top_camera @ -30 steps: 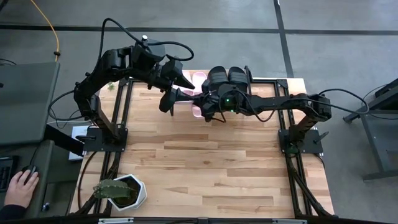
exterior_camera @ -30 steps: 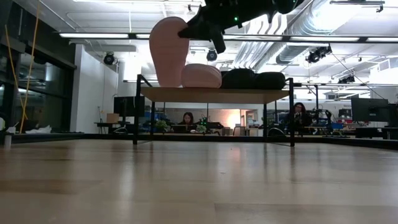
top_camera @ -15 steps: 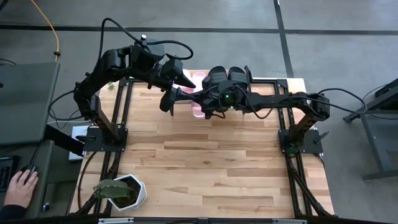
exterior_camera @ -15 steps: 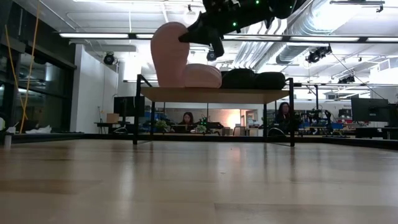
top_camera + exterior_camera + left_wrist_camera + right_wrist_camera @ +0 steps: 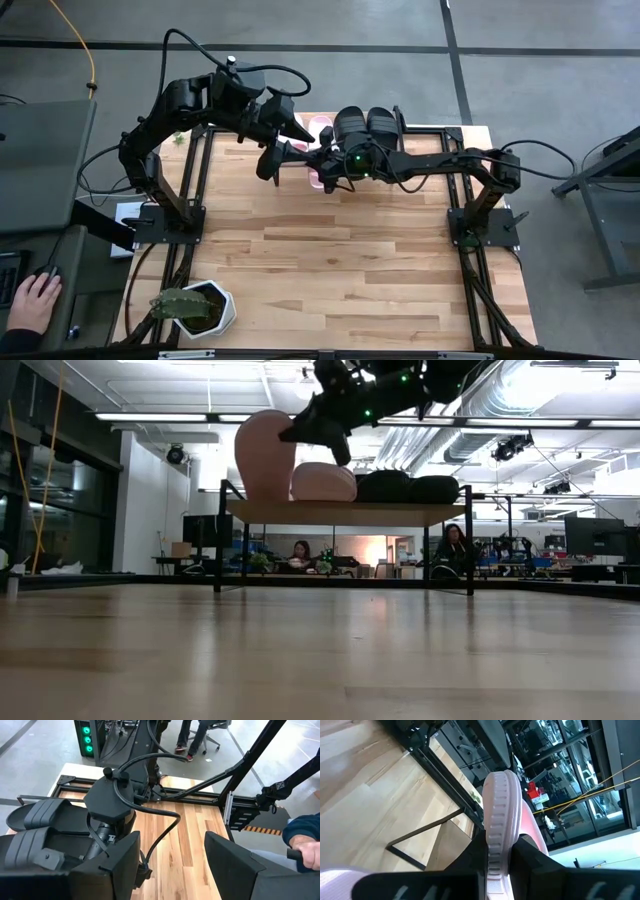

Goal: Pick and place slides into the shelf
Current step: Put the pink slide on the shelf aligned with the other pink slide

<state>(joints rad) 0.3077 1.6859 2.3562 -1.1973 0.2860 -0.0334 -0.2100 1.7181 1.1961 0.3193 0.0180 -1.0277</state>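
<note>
Slides number four: the right gripper (image 5: 322, 428) is clamped on one pink slide (image 5: 263, 457), upright on the shelf (image 5: 345, 512) beside the flat pink slide (image 5: 322, 482) and two black slides (image 5: 367, 123). Left gripper (image 5: 272, 160) hangs partly open, empty. No writing legible. Only the low view shows the slide's tilt.

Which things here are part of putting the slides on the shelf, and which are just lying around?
Part of the job:
- upright pink slide, pinched by the right gripper
- flat pink slide on the shelf
- two black slides on the shelf
- left gripper, open, waiting close by

Lying about:
- potted plant at the table's near left corner
</note>
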